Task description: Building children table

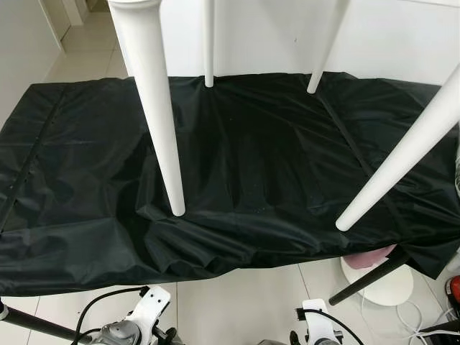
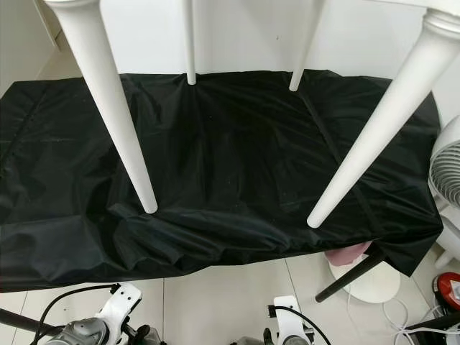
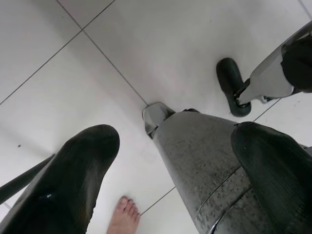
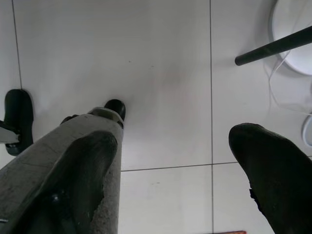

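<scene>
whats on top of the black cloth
Four white table legs stand on the black cloth, tips down. The tabletop above is out of frame; whatever the cloth covers is hidden.

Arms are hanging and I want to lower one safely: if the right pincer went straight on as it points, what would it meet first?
Probably the bare floor; the right pincer points down at tiles.

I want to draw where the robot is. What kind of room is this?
Probably a room in a home, set up for building. The floor is pale glossy tiles, a small white table with four tapered legs stands on a crinkled black cloth, and a white round-based fan stands nearby.
</scene>
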Available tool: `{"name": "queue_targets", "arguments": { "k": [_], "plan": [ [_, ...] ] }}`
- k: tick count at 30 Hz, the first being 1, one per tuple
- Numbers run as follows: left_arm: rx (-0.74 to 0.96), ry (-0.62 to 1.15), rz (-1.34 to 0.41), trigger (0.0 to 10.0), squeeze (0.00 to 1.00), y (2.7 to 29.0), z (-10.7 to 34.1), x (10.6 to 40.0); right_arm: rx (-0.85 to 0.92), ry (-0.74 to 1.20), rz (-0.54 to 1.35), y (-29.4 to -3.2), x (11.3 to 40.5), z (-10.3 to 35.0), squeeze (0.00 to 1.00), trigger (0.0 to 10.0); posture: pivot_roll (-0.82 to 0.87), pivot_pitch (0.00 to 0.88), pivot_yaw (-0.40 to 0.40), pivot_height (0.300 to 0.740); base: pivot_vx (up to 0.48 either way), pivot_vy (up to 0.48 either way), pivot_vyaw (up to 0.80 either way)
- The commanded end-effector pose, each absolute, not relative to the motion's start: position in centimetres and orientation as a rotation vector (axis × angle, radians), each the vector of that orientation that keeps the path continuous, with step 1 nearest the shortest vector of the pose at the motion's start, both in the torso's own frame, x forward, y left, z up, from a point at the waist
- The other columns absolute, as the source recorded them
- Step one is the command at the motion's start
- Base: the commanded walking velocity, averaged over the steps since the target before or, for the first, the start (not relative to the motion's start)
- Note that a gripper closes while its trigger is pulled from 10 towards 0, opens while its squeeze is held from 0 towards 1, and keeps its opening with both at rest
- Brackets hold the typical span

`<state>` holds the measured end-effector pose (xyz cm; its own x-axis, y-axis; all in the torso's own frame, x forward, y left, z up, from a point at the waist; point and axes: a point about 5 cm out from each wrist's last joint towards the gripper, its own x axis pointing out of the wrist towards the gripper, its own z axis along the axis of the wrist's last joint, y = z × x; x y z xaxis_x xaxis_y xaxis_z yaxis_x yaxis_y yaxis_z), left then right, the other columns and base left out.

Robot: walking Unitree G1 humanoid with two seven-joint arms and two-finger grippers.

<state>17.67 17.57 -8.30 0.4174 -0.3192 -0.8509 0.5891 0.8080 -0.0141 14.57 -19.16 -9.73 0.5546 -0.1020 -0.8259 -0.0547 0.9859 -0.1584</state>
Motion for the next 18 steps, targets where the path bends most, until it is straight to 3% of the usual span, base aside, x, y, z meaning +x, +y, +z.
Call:
{"name": "queue_targets", "arguments": {
  "k": [1,18],
  "plan": [
    [0.49,0.927,-0.232,10.0,0.0,18.9,-8.3,18.2,-0.156,0.991,-0.03,-18.8,14.3,-9.9,0.0,10.0,0.02,0.0,0.023,0.74,0.0,0.0,0.0],
    [0.371,0.962,-0.295,10.0,0.0,17.3,-8.8,17.5,-0.127,1.025,0.024,-17.9,13.6,-10.3,0.0,10.0,0.04,0.0,0.02,0.74,0.0,0.0,0.0]
  ]
}}
